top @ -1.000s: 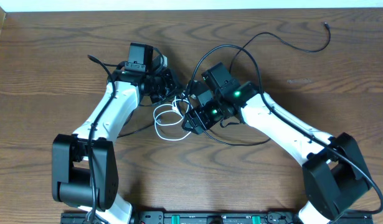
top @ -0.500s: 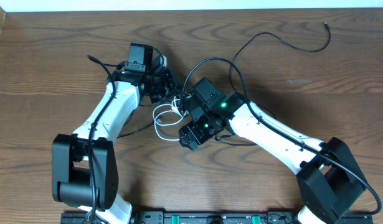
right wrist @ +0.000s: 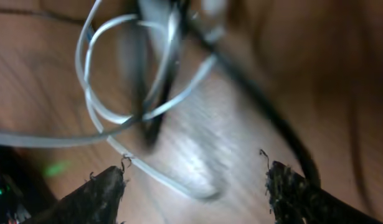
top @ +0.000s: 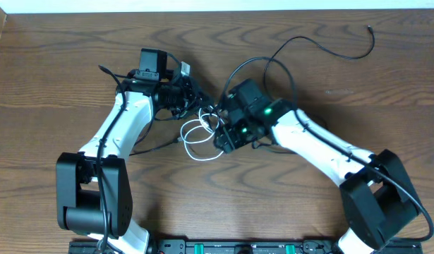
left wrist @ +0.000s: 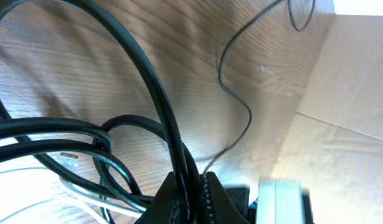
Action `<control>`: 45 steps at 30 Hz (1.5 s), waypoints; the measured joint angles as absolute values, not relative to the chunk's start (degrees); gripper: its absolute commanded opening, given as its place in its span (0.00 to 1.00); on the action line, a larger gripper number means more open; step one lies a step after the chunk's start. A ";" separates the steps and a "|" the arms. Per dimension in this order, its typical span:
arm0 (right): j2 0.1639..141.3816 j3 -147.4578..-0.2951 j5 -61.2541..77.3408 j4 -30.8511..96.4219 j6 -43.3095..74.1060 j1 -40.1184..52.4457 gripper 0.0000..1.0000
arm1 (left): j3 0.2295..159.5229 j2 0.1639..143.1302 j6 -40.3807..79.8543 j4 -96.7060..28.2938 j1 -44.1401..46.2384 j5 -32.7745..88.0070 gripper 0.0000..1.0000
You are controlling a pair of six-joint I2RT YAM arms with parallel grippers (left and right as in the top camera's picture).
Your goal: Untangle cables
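White cord lay coiled mid-table, at 9 o'clock from right gripper: jaws wide, empty. Left gripper was clamped on black cord. Judged best: right closes on white loop alone, draws slowly toward 5 o'clock.

Short cord lies looped on the table, just ahead of my right gripper and just beside my left gripper. Long cord sits between the left fingertips. It arcs round behind the right gripper, its tail well beyond.
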State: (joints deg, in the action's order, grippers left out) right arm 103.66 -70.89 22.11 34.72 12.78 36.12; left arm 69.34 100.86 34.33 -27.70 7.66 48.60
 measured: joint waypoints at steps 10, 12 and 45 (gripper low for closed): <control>103.68 -68.95 27.09 27.11 8.23 34.48 0.01 | 69.36 100.86 34.04 -27.97 7.64 54.11 0.07; 103.66 -68.90 27.42 26.11 7.29 34.48 0.01 | 69.36 100.86 33.54 -27.94 7.64 54.37 0.07; 71.85 -68.77 31.00 34.02 -0.30 22.31 0.02 | 69.36 100.92 27.07 -26.61 5.67 52.21 0.41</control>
